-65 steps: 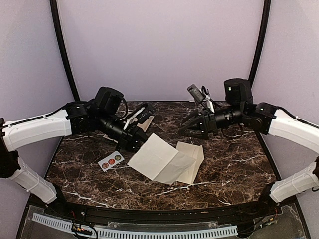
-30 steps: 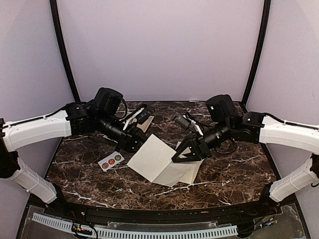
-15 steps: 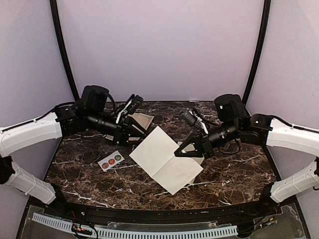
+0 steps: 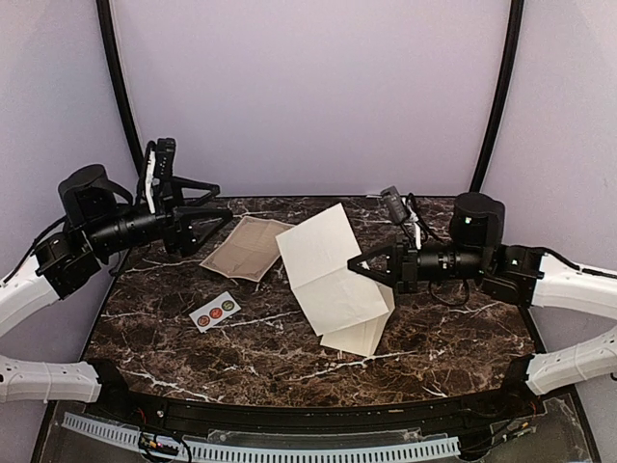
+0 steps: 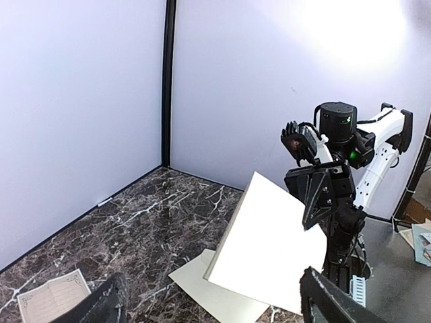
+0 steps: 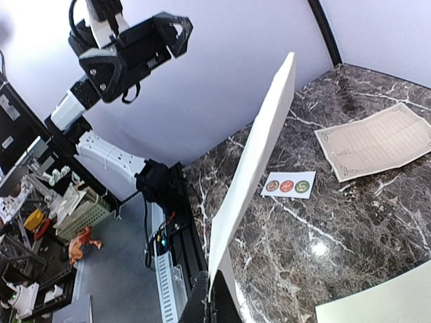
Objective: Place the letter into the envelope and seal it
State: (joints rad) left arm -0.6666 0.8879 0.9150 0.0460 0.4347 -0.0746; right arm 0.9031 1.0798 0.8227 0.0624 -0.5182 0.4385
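The plain cream envelope (image 4: 328, 275), creased across its middle, stands tilted up off the marble table (image 4: 443, 328). My right gripper (image 4: 357, 267) is shut on its right edge; in the right wrist view the envelope (image 6: 259, 155) rises edge-on from the shut fingers (image 6: 214, 306). The letter (image 4: 249, 248), a beige sheet with an ornate printed border, lies flat at the back left, apart from the envelope. My left gripper (image 4: 224, 201) hangs open and holds nothing, raised above the table's left side. In its view the envelope (image 5: 269, 242) faces it.
A second plain cream sheet (image 4: 359, 336) lies flat under the raised envelope. A small white strip with three round stickers (image 4: 214, 310) lies front left. Purple walls and black corner posts (image 4: 120, 96) close in the table at the back and sides.
The left gripper opened, let go of the envelope and drew back up to the left. The right gripper came down a little and shut on the envelope.
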